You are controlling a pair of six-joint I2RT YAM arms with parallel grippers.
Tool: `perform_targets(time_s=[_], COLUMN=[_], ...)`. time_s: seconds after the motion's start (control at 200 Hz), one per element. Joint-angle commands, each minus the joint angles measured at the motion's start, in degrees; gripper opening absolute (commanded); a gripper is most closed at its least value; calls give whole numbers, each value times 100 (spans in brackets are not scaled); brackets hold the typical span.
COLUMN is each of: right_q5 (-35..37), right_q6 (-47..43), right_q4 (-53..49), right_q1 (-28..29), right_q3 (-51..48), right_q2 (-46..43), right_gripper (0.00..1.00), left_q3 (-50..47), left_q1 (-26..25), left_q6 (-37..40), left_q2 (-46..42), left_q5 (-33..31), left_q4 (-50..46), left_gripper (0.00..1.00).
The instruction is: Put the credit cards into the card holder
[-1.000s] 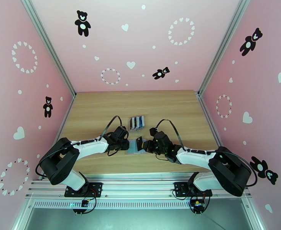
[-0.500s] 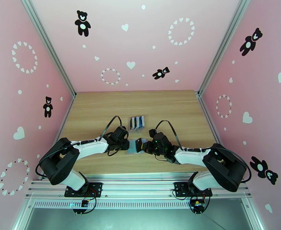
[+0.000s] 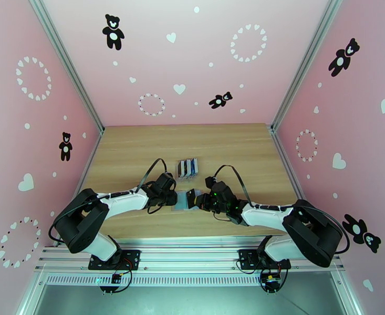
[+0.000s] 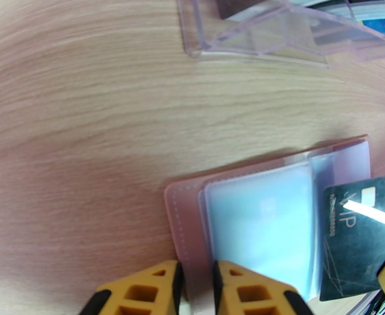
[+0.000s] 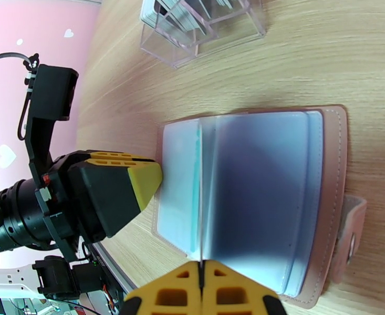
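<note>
I count one card holder [image 5: 333,174], open flat on the table [image 4: 87,127] between the claws, one dark VIP card [image 4: 357,242], and one clear stand [image 4: 276,38] beyond with spare cards [image 3: 188,167] (too small to count). Left arm [image 3: 124,198] and right arm [image 3: 266,212] stretch low, wrists facing. Left gripper [image 4: 198,271] is nearly together, clamped on the holder's cover edge. Right gripper [image 5: 200,271] is pinched tight on the VIP card, over the sleeves.
</note>
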Motion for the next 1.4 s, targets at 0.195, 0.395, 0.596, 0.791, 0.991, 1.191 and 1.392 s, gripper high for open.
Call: perform_targets(time_s=[0.195, 0.395, 0.596, 0.791, 0.991, 1.191, 1.392], right_q5=[-88, -14, 74, 51, -10, -26, 27], right_q6=[-12, -11, -47, -41, 2, 15, -12], right_q4=[175, 67, -116, -86, 82, 127, 147], right_q1=[60, 78, 89, 122, 142, 149, 149], right_q3=[2, 7, 3, 22, 42, 51, 44], right_q2=[140, -2, -196, -126, 63, 181, 251], right_gripper=[0, 0, 0, 0, 0, 0, 0], left_q3=[-199, -195, -187, -199, -191, -197, -208], left_q1=[-33, -31, -34, -34, -34, -34, -34], left_q6=[-46, -46, -44, -51, -46, -45, -46], left_q2=[131, 138, 135, 123, 103, 90, 108], left_q5=[-14, -9, -10, -2, -15, -18, -9], left_q4=[-200, -188, -195, -192, -212, -227, -208], left_gripper=[26, 26, 26, 26, 26, 26, 26])
